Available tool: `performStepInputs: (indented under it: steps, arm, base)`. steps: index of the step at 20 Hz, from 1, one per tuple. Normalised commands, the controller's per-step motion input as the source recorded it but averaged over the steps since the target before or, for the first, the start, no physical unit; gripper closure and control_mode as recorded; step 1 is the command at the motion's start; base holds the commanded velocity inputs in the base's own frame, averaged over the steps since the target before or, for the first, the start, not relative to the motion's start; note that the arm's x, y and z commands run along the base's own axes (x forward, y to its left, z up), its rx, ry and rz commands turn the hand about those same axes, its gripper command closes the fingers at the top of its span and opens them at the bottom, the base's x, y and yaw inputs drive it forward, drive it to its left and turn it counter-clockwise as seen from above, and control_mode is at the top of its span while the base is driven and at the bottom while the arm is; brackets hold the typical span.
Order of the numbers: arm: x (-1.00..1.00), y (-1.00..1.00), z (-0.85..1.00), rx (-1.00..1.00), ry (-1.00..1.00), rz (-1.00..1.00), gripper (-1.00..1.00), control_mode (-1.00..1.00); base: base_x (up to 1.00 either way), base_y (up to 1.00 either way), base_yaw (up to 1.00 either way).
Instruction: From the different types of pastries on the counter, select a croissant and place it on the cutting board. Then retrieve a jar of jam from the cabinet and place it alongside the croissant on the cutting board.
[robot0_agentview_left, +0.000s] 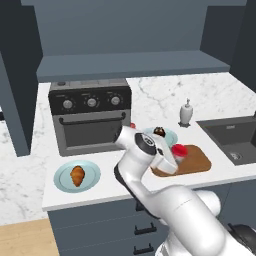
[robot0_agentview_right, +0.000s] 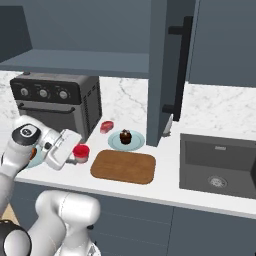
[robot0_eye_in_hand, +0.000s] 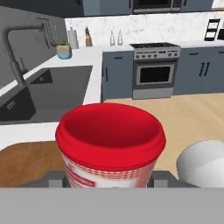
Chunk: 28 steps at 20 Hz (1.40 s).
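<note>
My gripper (robot0_agentview_left: 175, 155) is shut on the jar of jam (robot0_agentview_left: 179, 150), a squat jar with a red lid, held at the left end of the brown cutting board (robot0_agentview_left: 196, 159). From the right base the jar of jam (robot0_agentview_right: 81, 151) hangs just left of the cutting board (robot0_agentview_right: 124, 166). In the hand view the jar (robot0_eye_in_hand: 111, 142) sits between the gripper (robot0_eye_in_hand: 109, 179) fingertips, with board (robot0_eye_in_hand: 26, 159) wood at the lower left. The croissant (robot0_agentview_left: 77, 175) lies on a light blue plate (robot0_agentview_left: 62, 179) at the counter's front left. A chocolate cupcake (robot0_agentview_left: 159, 132) sits on another plate behind the board.
A black toaster oven (robot0_agentview_left: 90, 115) stands on the counter (robot0_agentview_left: 150, 100) at the left. A white soap dispenser (robot0_agentview_left: 186, 113) and a dark sink (robot0_agentview_left: 235, 137) are to the right. An open cabinet door (robot0_agentview_right: 165, 70) hangs above the counter. A small red item (robot0_agentview_right: 106, 126) lies by the oven.
</note>
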Motion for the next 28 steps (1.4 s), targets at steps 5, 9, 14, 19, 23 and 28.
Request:
performStepInputs:
  steps: [5, 9, 14, 19, 23, 28]
  arm:
    - [0.54, -0.01, -0.43, -0.01, -0.05, 0.01, 1.00, -1.00]
    - [0.46, 0.00, -0.31, 0.00, -0.06, 0.00, 1.00, -1.00]
    - [0.55, 0.00, -0.37, -0.05, -0.18, 0.00, 1.00, -1.00]
    - [0.47, 0.00, -0.34, -0.05, -0.15, 0.00, 1.00, -1.00]
    - [0.36, 0.04, -0.14, 0.00, -0.02, -0.01, 1.00, -1.00]
    - [0.31, 0.12, 0.00, 0.00, 0.04, -0.07, 1.00, -1.00]
  base:
    - [0.00, 0.00, 0.00]
    - [0.00, 0.00, 0.00]
    - [0.00, 0.00, 0.00]
    - [0.00, 0.00, 0.00]
    - [0.00, 0.00, 0.00]
    - [0.00, 0.00, 0.00]
